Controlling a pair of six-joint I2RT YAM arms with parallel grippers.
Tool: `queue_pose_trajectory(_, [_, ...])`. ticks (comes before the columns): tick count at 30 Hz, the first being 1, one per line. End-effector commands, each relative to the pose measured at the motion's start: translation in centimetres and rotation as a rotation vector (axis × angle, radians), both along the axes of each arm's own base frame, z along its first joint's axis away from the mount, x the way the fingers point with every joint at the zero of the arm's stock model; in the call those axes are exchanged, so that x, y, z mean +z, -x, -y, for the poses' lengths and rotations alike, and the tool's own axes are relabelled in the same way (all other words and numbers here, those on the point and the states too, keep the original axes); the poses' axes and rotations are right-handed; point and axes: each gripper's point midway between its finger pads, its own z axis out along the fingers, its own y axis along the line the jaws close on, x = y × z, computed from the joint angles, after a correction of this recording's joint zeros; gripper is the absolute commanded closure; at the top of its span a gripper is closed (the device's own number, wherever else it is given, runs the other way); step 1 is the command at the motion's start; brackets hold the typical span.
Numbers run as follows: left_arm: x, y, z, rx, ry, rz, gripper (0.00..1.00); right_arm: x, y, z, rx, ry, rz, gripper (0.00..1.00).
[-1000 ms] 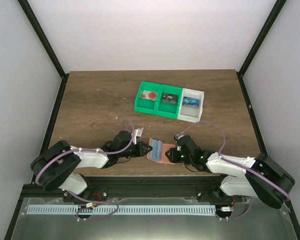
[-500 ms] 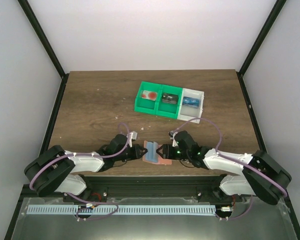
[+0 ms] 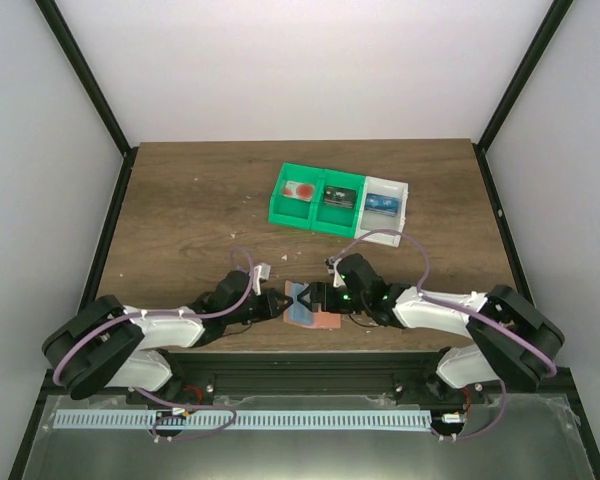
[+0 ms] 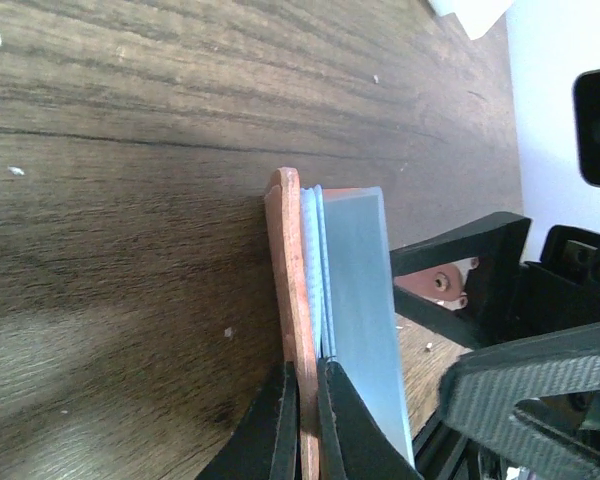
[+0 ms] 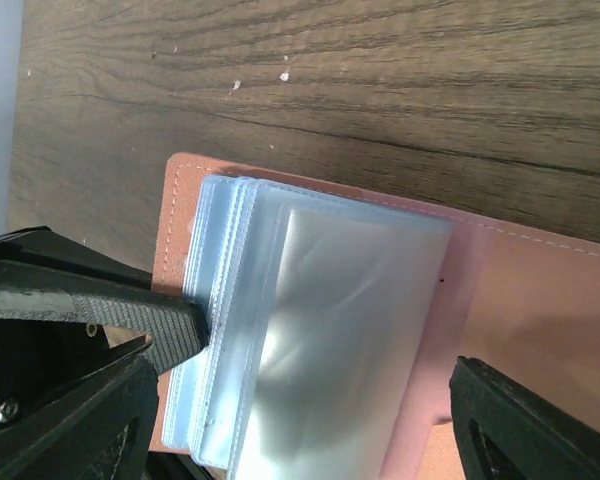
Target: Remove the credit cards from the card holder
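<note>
One card holder (image 4: pixel 286 262) flap sits in left end effector (image 4: pixel 303 385).

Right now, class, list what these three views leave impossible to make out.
Right wrist view: how many credit cards; stacked edges blur.
Top view: most of the card holder, under the right gripper.
Top view: what the bins hold; too small.
Left wrist view: holder's lower end, behind left gripper.

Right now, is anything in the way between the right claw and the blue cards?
No, nothing I can see. The right claw is open right over the credit cards, with no object between them. The left claw is shut on the card holder at its pink edge, beside the cards.
</note>
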Motion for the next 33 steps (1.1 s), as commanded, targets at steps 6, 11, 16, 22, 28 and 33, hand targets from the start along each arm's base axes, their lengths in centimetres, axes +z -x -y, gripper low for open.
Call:
queue_pose_trajectory(6, [1.2, -0.2, -0.1, 0.023, 0.037, 0.030, 1.00, 0.1, -0.3, -1.9, 0.035, 0.023, 0.010, 0.18])
queue_pose_trajectory(11, [1.5, -0.2, -0.1, 0.026, 0.049, 0.033, 1.00, -0.5, -0.4, -2.0, 0.035, 0.050, 0.008, 0.19])
queue_pose_trajectory(16, [1.5, -0.1, -0.3, 0.031, 0.053, 0.036, 1.00, -1.2, -0.3, -1.8, 0.035, 0.067, 0.005, 0.21])
queue_pose_trajectory(22, [1.6, -0.1, -0.1, 0.022, 0.067, 0.035, 1.00, -1.4, -0.1, -2.3, 0.060, 0.058, -0.003, 0.23])
queue_pose_trajectory(28, [1.6, 0.0, -0.2, 0.025, 0.064, 0.036, 1.00, -1.4, 0.3, -2.9, 0.090, 0.060, 0.000, 0.19])
queue_pose_trajectory(33, [1.8, 0.0, -0.3, 0.027, 0.064, 0.041, 1.00, -2.1, 0.1, -2.7, 0.078, 0.094, -0.008, 0.21])
